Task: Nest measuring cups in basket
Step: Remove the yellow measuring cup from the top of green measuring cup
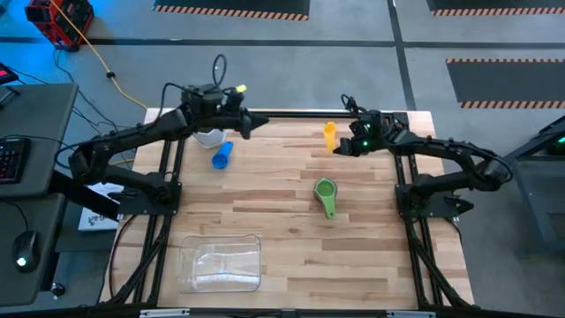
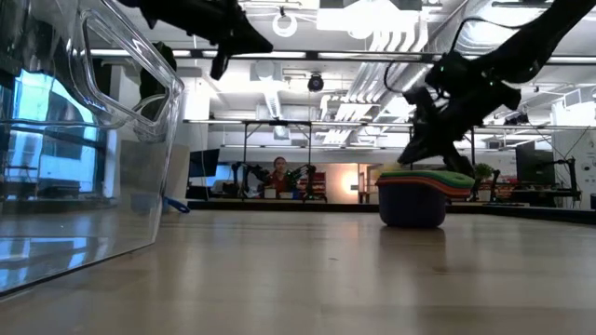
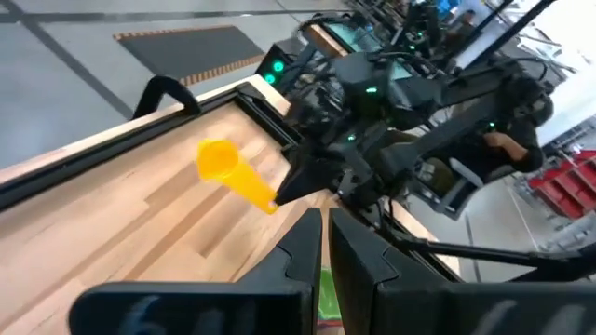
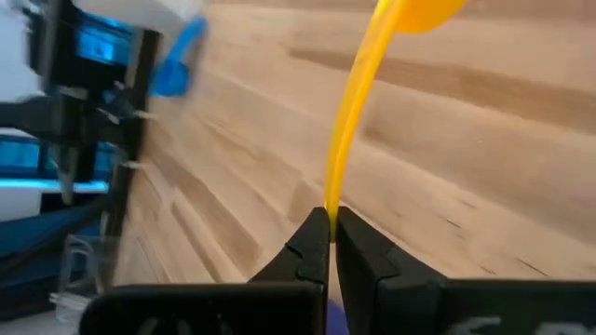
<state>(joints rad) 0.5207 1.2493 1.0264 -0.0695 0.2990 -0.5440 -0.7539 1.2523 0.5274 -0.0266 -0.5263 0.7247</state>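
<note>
Wooden tabletop (image 1: 282, 230) fills my overhead feed, bare boards lying between everything on it. I take the clear basket (image 1: 221, 262) as my landmark; it sits at the near edge, on the left arm's side. Well beyond it, toward the far rail, my right gripper (image 4: 331, 220) is clamped on the handle tip of the yellow cup (image 1: 329, 135), whose bowl hangs out ahead of the fingers. My left gripper (image 1: 262, 123) hovers at the far edge with its fingers pressed together and nothing between them. A blue cup (image 1: 221, 155) lies straight out from the basket, near the far edge beside a white pot (image 1: 208, 136). The green cup (image 1: 327, 194) lies mid-table, diagonally off the basket toward the right arm.
</note>
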